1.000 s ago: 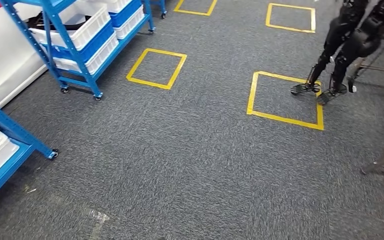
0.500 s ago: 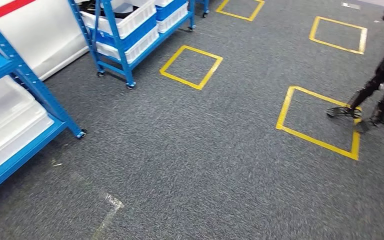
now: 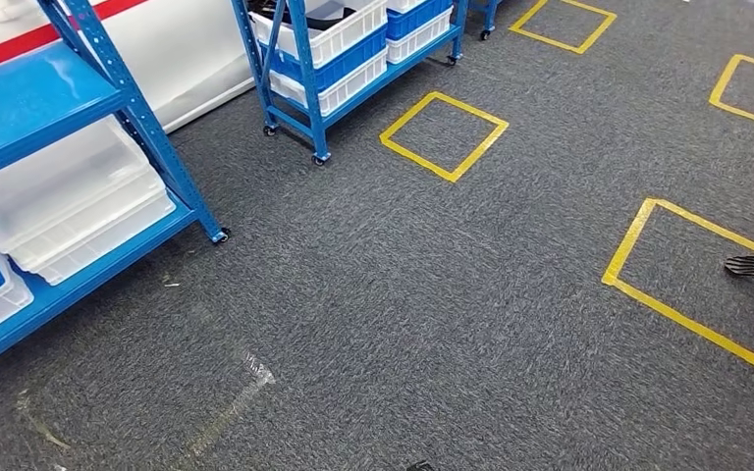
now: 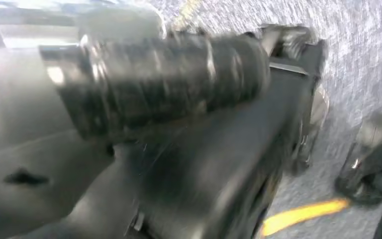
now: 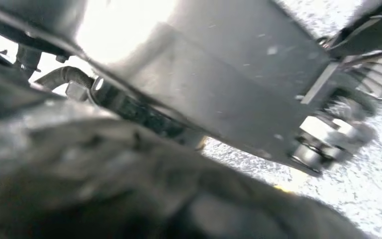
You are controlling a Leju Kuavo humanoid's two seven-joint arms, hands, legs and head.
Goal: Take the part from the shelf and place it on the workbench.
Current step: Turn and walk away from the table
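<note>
Grey carpet floor (image 3: 383, 314) is filling the frame, a blue shelf (image 3: 69, 147) with clear bins standing at left and a second shelf (image 3: 344, 49) at upper centre, where a dark part (image 3: 299, 14) seems to be lying in a white bin (image 3: 339, 34). The robot is judged approaching; next, closing in. Blurred wrist views leave either robot hand's state impossible to tell.

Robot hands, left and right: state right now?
Left robot hand: cannot be told; the left wrist view is blurred by motion.
Right robot hand: cannot be told; a blurred grey mass in the right wrist view.
</note>
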